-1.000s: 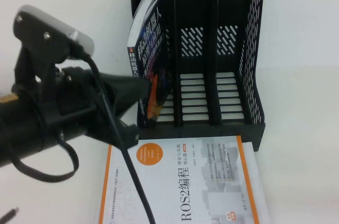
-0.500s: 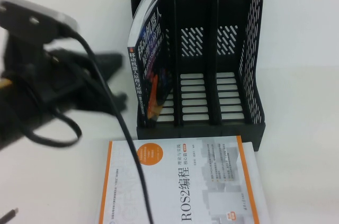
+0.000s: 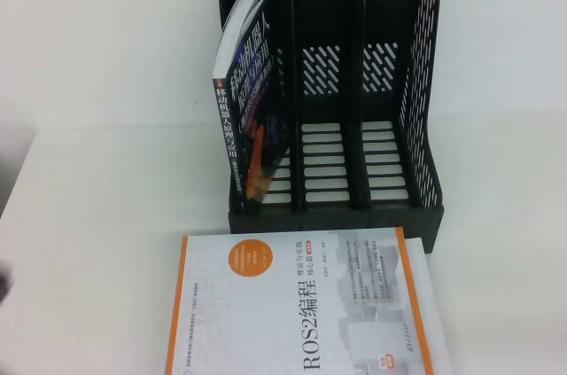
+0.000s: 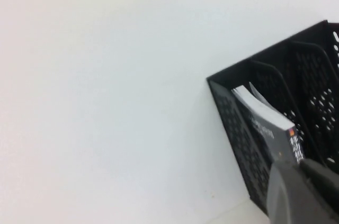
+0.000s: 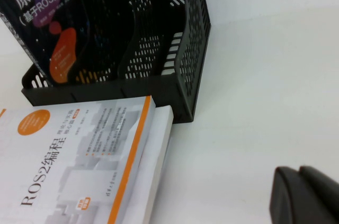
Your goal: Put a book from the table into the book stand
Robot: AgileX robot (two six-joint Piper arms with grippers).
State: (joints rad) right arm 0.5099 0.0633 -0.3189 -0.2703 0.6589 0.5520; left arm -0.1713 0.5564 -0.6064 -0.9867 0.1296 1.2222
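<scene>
While the book (image 3: 251, 118) stands in the leftmost slot of the book stand (image 3: 330, 82), leaning so that its top tips toward the stand's left wall, only a blurred sliver of the left arm appears at the left edge of the high view. That stand sits toward the far edge of the table (image 3: 97, 215), roughly midway between the left and right edges, its open side facing the near edge. The book's foot rests on the slotted floor of its compartment; the middle and right compartments hold nothing.

Lying flat on the table just in front of the stand, toward the near edge, is the white ROS2 book (image 3: 301, 304), its far edge close against the stand's base.

From the left wrist view, the left gripper (image 4: 304, 192) shows only as a blurred grey-black tip, clear of the book and holding nothing visible, with the book's upper corner just beyond it; whether its fingers are parted I cannot tell. From the right wrist view, the right gripper (image 5: 304, 195) appears as two dark fingers pressed together with nothing between them, above bare table beside the ROS2 book and well apart from the dark book in the stand.
</scene>
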